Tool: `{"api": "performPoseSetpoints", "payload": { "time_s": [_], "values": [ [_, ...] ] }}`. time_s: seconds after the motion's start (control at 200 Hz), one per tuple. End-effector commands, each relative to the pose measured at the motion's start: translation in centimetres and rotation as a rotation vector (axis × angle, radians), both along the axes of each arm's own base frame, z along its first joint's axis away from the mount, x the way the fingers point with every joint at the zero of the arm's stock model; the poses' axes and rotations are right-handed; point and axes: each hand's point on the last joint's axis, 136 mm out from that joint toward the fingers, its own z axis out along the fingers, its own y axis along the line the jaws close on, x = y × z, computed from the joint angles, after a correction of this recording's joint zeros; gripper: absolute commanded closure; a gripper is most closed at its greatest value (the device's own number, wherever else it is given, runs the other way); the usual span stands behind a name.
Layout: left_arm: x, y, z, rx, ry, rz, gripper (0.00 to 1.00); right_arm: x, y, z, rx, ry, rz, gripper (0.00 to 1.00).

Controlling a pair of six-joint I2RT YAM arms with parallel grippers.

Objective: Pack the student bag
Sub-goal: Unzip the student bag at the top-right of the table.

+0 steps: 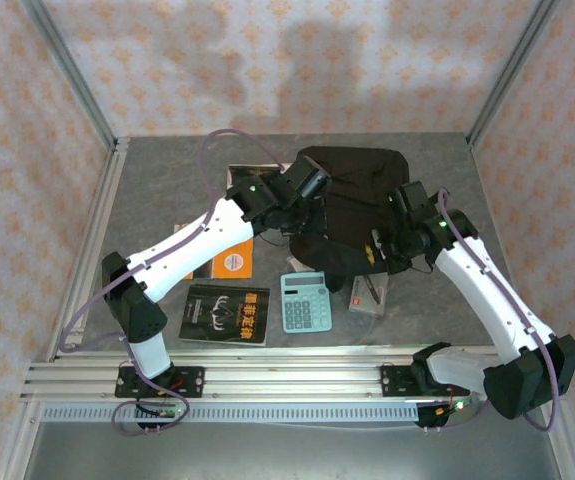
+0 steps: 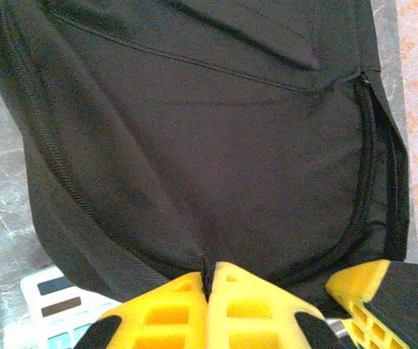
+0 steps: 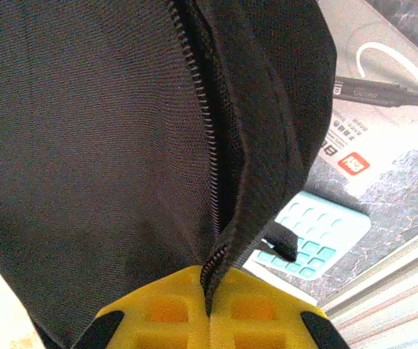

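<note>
The student bag (image 1: 352,190), a big black fabric backpack, lies at the back middle of the table. My left gripper (image 1: 312,200) is at its left edge, shut on a fold of the bag's fabric (image 2: 209,270). My right gripper (image 1: 387,250) is at the bag's near right side. Its yellow jaws are shut on the bag's zipper edge (image 3: 212,273), where the zipper teeth run up from between the fingers and the opening gapes a little. The bag (image 2: 209,131) hangs lifted between both grips. One yellow finger of the right gripper (image 2: 372,291) shows in the left wrist view.
A light blue calculator (image 1: 305,301) lies just in front of the bag. Left of it are a black book with orange lettering (image 1: 225,314) and an orange-covered book (image 1: 233,260). A clear case with pens (image 1: 369,292) lies to the calculator's right. Aluminium rails line the near edge.
</note>
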Motion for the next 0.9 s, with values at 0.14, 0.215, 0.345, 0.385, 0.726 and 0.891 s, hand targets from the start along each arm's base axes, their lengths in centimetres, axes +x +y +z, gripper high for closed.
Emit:
{"api": "performPoseSetpoints", "payload": {
  "time_s": [0.14, 0.215, 0.345, 0.385, 0.726, 0.891],
  "values": [
    [2.2, 6.5, 0.1, 0.070, -0.062, 0.131, 1.00, -1.4, -2.3, -2.2, -0.155, 0.061, 0.057, 1.00],
    [2.7, 7.6, -0.4, 0.078, -0.056, 0.153, 1.00, -1.4, -2.3, -2.6, -0.154, 0.062, 0.064, 1.00],
    [3.8, 9.3, -0.9, 0.104, -0.064, 0.186, 1.00, -1.3, -2.6, -2.7, -0.174, 0.060, 0.087, 1.00],
    [4.4, 9.9, -1.1, 0.110, -0.064, 0.200, 1.00, -1.4, -2.7, -2.7, -0.183, 0.061, 0.096, 1.00],
    [9.4, 14.0, -3.0, 0.119, -0.057, 0.311, 1.00, -1.6, -3.4, -2.5, -0.211, 0.046, 0.169, 1.00],
    [13.0, 14.8, -4.9, 0.155, -0.046, 0.328, 1.00, -1.4, -3.4, -2.1, -0.214, 0.022, 0.208, 1.00]
  ]
}}
